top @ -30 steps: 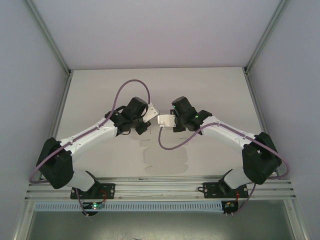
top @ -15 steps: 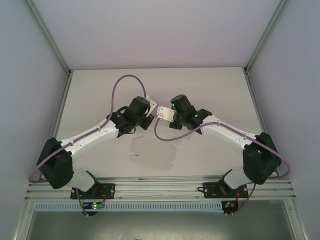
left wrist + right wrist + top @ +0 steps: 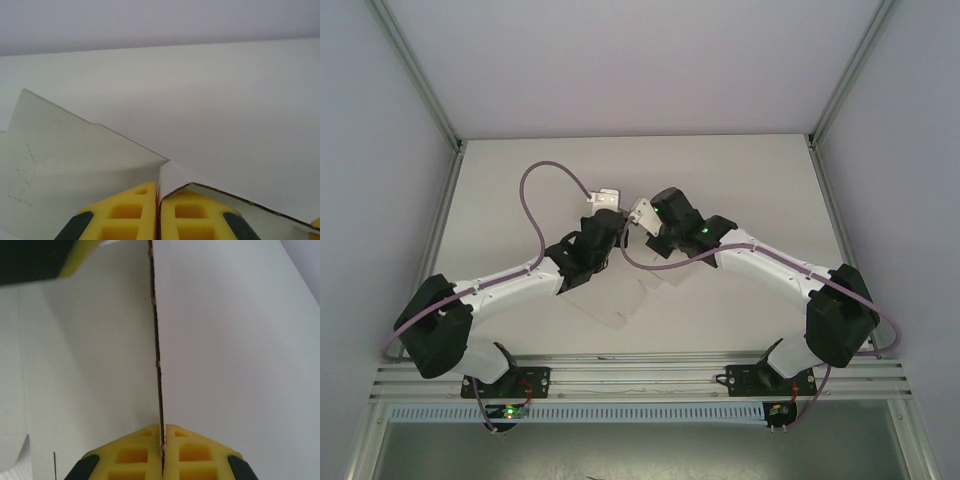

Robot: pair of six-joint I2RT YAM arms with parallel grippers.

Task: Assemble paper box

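Left gripper and right gripper are each pinched tight on an edge of the paper box, a creased sheet over the table; light, thin and floppy, it probably wants gentle holds near creases.

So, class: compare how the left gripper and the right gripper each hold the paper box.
The left gripper pinches a creased corner of the paper box, panels spreading either side; the right gripper pinches a flat panel seen edge-on. From above, the left points away, the right points leftward. Both are shut on it.
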